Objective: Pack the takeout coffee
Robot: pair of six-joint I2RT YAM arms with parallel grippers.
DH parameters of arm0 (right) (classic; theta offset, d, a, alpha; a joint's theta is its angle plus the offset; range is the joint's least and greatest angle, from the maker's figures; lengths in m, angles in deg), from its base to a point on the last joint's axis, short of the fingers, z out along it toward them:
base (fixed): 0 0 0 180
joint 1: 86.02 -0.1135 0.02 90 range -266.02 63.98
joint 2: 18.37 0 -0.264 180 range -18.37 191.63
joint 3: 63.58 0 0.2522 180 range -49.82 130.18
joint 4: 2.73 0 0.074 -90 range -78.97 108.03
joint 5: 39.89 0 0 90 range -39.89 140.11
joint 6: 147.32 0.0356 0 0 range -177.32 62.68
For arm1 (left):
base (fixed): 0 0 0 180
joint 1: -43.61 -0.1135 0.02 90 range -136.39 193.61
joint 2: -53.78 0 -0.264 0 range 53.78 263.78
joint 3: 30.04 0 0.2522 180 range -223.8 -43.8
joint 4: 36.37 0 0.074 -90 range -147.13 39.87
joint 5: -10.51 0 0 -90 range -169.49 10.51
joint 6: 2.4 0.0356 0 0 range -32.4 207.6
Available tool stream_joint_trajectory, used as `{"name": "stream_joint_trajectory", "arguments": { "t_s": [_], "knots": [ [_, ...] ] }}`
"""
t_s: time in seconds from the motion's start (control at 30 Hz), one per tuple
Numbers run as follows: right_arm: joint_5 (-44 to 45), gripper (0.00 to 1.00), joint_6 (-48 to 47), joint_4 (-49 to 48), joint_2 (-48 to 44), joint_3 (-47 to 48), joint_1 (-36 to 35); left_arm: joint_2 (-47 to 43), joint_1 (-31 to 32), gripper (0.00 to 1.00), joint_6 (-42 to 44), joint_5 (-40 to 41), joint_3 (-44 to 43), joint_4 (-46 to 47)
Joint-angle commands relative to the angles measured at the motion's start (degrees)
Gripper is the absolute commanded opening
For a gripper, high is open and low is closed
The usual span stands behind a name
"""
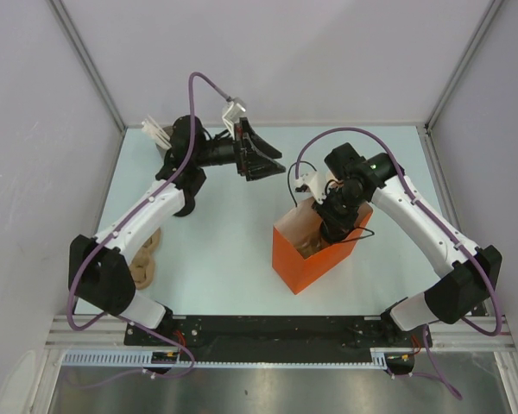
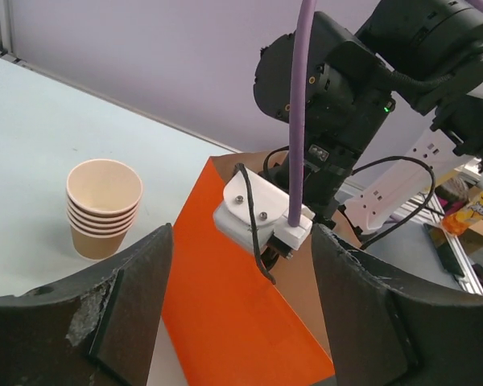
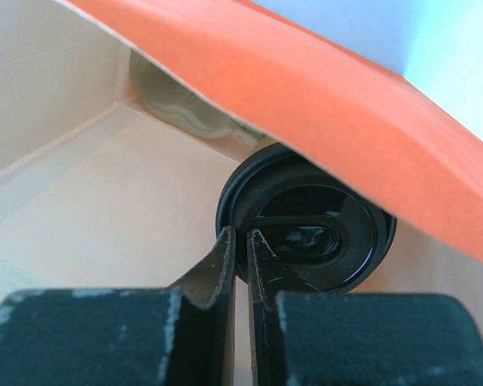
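takeout coffee [image 3: 306, 237]: inside orange bag [image 3: 346, 104], lidded top only, cup wall hidden, far edge cut off by bag flap. right hand [image 3: 240, 241]: closed, tips at lid rim. left hand [image 2: 240, 237]: open, empty.

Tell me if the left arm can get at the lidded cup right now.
Probably not: the cup sits down inside the orange bag, and the right arm fills the bag's mouth above it.

Pale grey panel walls [image 1: 285, 52] enclose a pale bluish table [image 1: 233, 259]; metal corner posts [image 1: 86, 65] rise behind, a black rail [image 1: 276, 326] edges the front, and the light is soft and even.
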Motion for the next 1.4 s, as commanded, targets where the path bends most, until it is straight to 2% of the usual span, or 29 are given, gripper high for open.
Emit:
{"name": "stream_joint_trajectory", "arguments": {
  "t_s": [0.0, 0.33, 0.5, 0.6, 0.77, 0.8, 0.83, 0.97, 1.0, 1.03, 1.37],
  "knots": [
    [-0.3, 0.0, -0.18, 0.33, 0.08, 0.29, -0.33, 0.42, 1.55, 0.74, 3.5, -0.35, -3.36, -2.71],
    [-0.48, 0.0, -0.01, 0.41, -0.09, 0.11, -0.42, 3.49, 3.22, 0.73, 7.01, 1.41, -6.79, -8.25],
    [-0.56, 0.0, 0.08, 0.41, -0.44, -0.06, -0.51, 4.46, 3.92, 0.69, 8.07, 1.85, -7.76, -9.31],
    [-0.56, 0.0, 0.08, 0.41, -0.71, -0.15, -0.51, 4.9, 4.01, 0.64, 8.34, 2.03, -8.11, -9.58],
    [-0.74, 0.0, 0.08, 0.41, -0.88, -0.33, -0.51, 5.17, 4.1, 0.49, 8.25, 1.85, -8.37, -9.58],
    [-0.65, 0.0, 0.08, 0.41, -0.88, -0.41, -0.51, 5.34, 4.1, 0.44, 8.25, 1.77, -8.55, -9.58],
    [-0.65, 0.0, 0.08, 0.24, -0.88, -0.42, -0.59, 5.43, 4.19, 0.35, 8.25, 1.59, -8.72, -9.58],
    [-0.65, 0.0, 0.17, 0.15, -0.71, -0.5, -0.51, 6.04, 4.8, 0.17, 8.69, 0.8, -9.77, -10.27],
    [-0.65, 0.0, 0.17, 0.15, -0.71, -0.59, -0.51, 6.05, 5.06, 0.05, 9.3, 0.97, -9.87, -10.63],
    [-0.57, 0.0, 0.08, 0.24, -0.8, -0.59, -0.51, 6.05, 5.15, 0.0, 9.65, 1.41, -9.95, -11.59],
    [0.75, 0.0, -0.27, 1.2, -0.36, -0.59, -0.51, 1.66, 5.15, 0.0, 13.35, 13.71, -7.85, -16.61]
  ]
}}
